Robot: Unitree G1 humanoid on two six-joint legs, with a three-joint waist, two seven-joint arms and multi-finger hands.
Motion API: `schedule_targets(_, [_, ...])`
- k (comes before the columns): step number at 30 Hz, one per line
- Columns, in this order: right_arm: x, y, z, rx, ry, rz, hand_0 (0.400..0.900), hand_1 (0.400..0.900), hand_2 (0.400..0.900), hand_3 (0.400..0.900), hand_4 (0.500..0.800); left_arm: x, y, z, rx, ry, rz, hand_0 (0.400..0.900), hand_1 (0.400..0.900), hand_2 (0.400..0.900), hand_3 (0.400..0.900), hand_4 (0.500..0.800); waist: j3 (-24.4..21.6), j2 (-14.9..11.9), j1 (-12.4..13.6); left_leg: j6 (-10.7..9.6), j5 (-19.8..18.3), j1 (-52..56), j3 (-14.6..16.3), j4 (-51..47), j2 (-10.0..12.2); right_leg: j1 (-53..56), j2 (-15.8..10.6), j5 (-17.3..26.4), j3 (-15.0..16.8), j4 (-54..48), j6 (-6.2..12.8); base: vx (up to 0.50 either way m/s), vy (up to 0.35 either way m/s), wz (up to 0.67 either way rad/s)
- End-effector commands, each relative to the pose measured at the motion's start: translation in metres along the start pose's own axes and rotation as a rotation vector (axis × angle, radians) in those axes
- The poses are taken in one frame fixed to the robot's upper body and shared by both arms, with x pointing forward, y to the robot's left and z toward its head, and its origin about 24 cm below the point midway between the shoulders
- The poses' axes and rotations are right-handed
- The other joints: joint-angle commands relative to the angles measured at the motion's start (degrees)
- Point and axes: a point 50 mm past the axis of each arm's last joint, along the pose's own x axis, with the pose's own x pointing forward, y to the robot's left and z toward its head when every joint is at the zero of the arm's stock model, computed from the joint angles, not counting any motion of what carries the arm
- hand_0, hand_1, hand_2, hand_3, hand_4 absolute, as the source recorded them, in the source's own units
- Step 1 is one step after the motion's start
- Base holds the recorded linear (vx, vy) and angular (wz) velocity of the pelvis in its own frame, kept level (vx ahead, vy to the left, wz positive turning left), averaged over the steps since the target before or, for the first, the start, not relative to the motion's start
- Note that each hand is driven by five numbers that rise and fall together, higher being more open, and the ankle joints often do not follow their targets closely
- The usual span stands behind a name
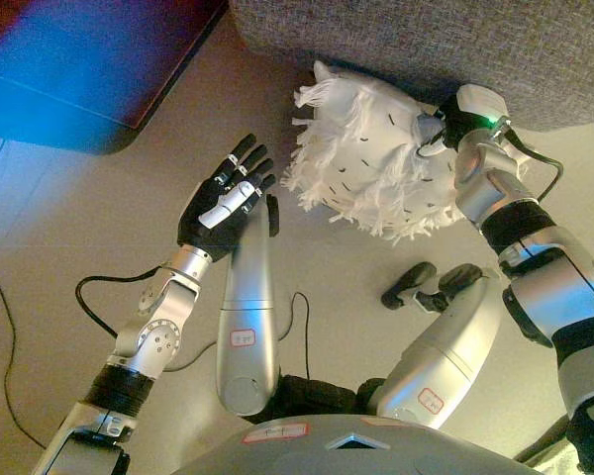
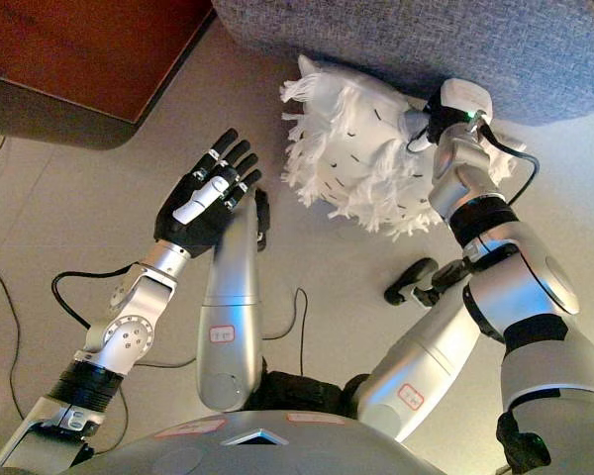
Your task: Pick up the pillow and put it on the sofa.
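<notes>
A white pillow (image 1: 361, 153) with a shaggy fringe and small dark flecks lies on the beige floor, against the base of the grey fabric sofa (image 1: 426, 40). My left hand (image 1: 226, 198) is open with straight fingers, palm up, a short gap to the pillow's left and apart from it. My right hand (image 1: 444, 127) is at the pillow's upper right side, between pillow and sofa. Its fingers are closing on the pillow. The pillow also shows in the right eye view (image 2: 351, 148).
A dark brown wooden piece of furniture (image 2: 79, 49) stands at the upper left, its edge close to the sofa's left end. Beige floor (image 1: 59, 228) spreads to the left and below the pillow.
</notes>
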Motion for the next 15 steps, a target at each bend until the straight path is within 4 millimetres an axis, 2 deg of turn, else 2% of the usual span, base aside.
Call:
schedule_targets(1, [0.002,-0.011,0.002,0.059,0.016,-0.017,0.400,0.400,0.400,0.400,0.500,-0.002,-0.028,-0.024,-0.079,0.059,-0.090,0.900,0.900,0.900,0.900,0.800,-0.1,2.8,1.5,3.6,-8.5,3.1,-3.8,7.6,1.8,-3.7,1.3,2.5,0.8,-0.1,-2.61,0.01,0.008,-0.04])
schedule_targets(9, [-0.001,-0.006,0.013,0.205,-0.062,-0.029,0.400,0.400,0.400,0.400,0.500,-0.003,-0.027,-0.027,-0.077,0.068,-0.047,0.900,0.900,0.900,0.900,0.800,-0.1,2.8,0.9,3.7,-8.0,4.2,-3.5,7.1,2.5,-2.4,1.3,2.5,0.8,-0.3,-2.67,0.00,0.004,-0.03])
schedule_targets(15, [-0.009,-0.016,0.024,0.329,-0.187,-0.081,0.400,0.400,0.400,0.400,0.500,-0.008,-0.009,-0.025,0.000,0.053,0.106,0.900,0.900,0.900,0.900,0.800,-0.1,2.1,-0.1,3.9,-6.3,8.4,-1.6,1.5,3.3,2.5,1.3,4.6,-1.6,-6.7,-2.49,-0.02,-0.009,-0.04])
